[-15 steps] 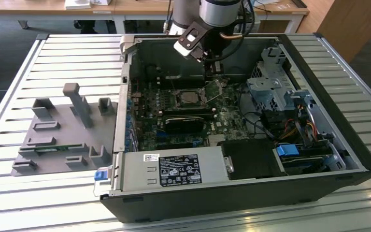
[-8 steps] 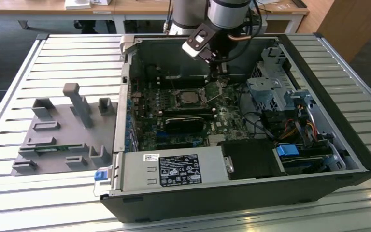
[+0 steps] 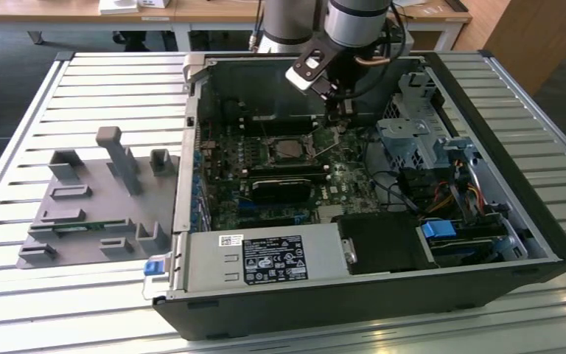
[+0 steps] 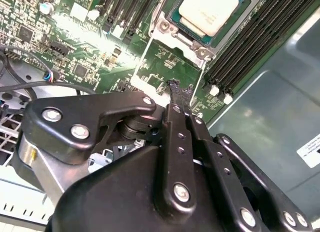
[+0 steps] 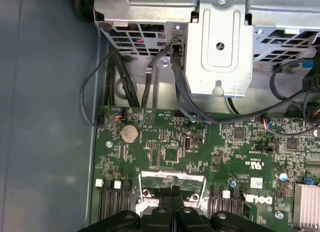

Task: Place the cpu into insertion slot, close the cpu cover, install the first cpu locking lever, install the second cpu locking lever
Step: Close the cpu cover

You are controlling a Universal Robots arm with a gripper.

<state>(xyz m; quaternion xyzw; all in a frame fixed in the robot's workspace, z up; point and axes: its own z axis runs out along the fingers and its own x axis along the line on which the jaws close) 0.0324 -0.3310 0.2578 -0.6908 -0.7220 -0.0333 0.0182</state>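
The cpu lies silver-topped in the insertion slot on the green motherboard. The cpu cover, a metal frame, lies down around the chip. Two thin wire locking levers run out from the slot's corners on either side of my fingertips. In the exterior view one lever slants up from the slot toward my gripper. My gripper hovers low over the board just beside the slot. Its black fingers are pressed together, and I see nothing between them.
A black heatsink block sits just in front of the slot. A metal drive cage and cables stand on the exterior view's right, and black memory slots flank the slot. The power supply fills the case's near side. A grey fixture tray lies outside.
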